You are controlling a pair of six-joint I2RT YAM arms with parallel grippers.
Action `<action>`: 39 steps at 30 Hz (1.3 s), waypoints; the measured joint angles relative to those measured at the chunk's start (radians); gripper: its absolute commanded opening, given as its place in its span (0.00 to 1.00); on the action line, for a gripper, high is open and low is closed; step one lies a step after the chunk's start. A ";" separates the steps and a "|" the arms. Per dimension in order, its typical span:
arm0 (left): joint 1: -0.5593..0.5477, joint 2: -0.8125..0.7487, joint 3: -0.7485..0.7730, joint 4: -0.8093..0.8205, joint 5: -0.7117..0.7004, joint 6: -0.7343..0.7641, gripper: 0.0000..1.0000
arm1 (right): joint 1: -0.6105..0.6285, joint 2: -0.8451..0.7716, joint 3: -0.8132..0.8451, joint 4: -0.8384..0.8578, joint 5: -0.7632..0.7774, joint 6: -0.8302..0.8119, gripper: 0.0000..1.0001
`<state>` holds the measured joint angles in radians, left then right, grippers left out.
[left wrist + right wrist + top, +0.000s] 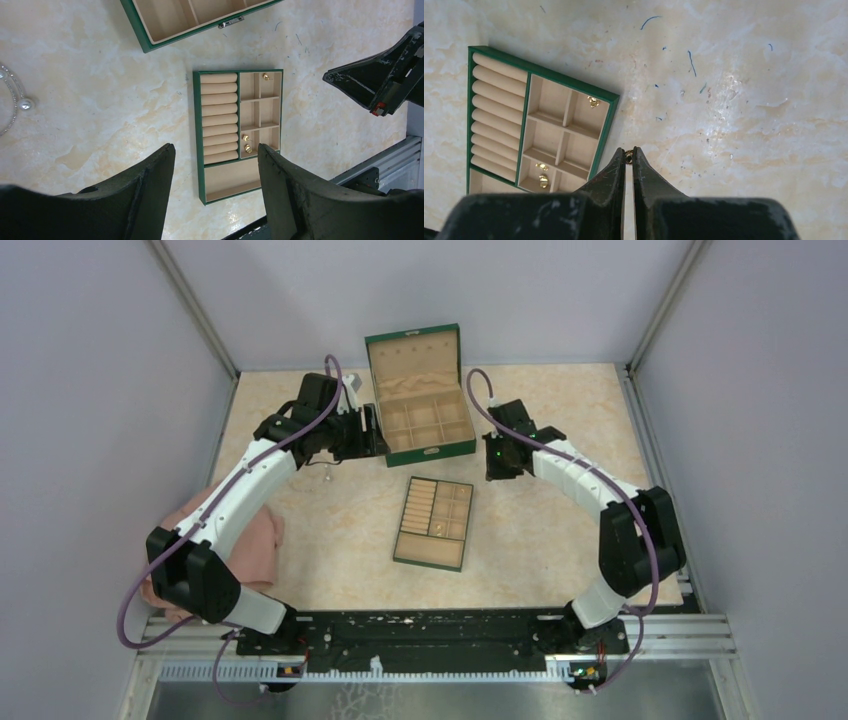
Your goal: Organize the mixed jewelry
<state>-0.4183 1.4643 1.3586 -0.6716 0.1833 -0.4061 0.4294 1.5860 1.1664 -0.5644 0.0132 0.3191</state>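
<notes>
Right end effector (629,154): fingers together, clamped on a small gold piece (629,157) that shows only as a glint at the very tips. It hangs over bare table (744,100). The tray (607,120) lies to the left of its tips in the wrist view. The tray's nearest corner is just beside the tips, not under them.

Left end effector (216,149): fingers (150,195) well apart, holding nothing. The tray shows between the two fingers, farther out on the table.

Three more gold pieces (247,142) sit in the tray's small square cells. Two share one cell next to the padded rolls, and one is alone in a corner cell at the opposite end. The long cell and the rolls carry nothing I can make out.

A thin chain (25,103) with a pale bead lies on the table, far left in the left wrist view and well apart from the tray.

The green box (425,452), lid up, stands between the two end effectors. In the top view the left one sits against its left wall and partly hides it. A pink cloth (258,540) lies beside the left arm, well behind its end effector.
</notes>
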 measured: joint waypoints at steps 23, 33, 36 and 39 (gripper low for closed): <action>0.000 0.010 -0.013 0.013 -0.024 -0.001 0.69 | 0.110 0.193 0.047 0.059 -0.068 0.051 0.11; 0.000 0.022 -0.013 0.014 -0.024 -0.001 0.69 | 0.110 0.209 0.063 0.060 -0.065 0.051 0.16; 0.000 0.023 -0.013 0.014 -0.026 0.000 0.69 | 0.110 0.198 0.071 0.057 -0.051 0.050 0.20; 0.000 0.023 -0.013 0.014 -0.030 0.000 0.69 | 0.110 0.145 0.062 0.047 -0.032 0.050 0.29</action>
<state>-0.4183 1.4868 1.3453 -0.6579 0.1532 -0.4057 0.5396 1.7306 1.2282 -0.5171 -0.0185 0.3695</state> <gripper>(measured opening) 0.692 0.221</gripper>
